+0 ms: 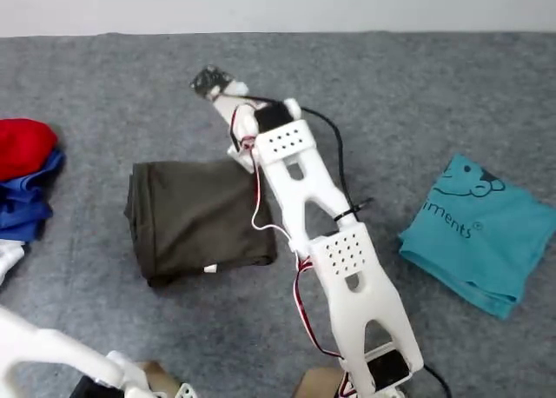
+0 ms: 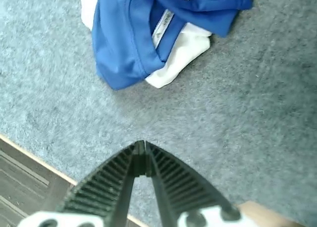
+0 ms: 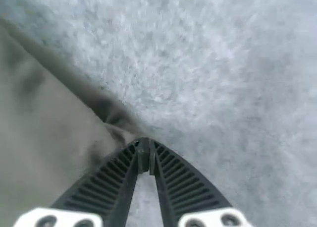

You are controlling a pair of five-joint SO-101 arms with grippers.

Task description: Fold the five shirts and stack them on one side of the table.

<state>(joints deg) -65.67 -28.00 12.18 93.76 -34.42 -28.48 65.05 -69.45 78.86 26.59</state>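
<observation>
A folded olive shirt (image 1: 200, 215) lies mid-table. My right gripper (image 1: 236, 148) is at its far right corner. In the right wrist view this gripper (image 3: 144, 147) is shut, its tips on the carpet right beside the olive shirt's (image 3: 44, 152) edge, with no cloth seen between them. A folded teal shirt (image 1: 482, 228) lies at the right. At the left edge a red shirt (image 1: 22, 146), a blue shirt (image 1: 30, 194) and a white shirt (image 1: 7, 259) are heaped unfolded. My left gripper (image 2: 143, 147) is shut and empty above the carpet, short of the blue shirt (image 2: 129, 38) and white shirt (image 2: 181, 53).
Grey carpet (image 1: 417, 102) covers the table. The right arm (image 1: 347, 268) stretches from the near edge across the middle, between the olive and teal shirts. The left arm (image 1: 52, 350) sits at the near left corner. The table's edge (image 2: 34, 160) and dark floor lie close behind the left gripper.
</observation>
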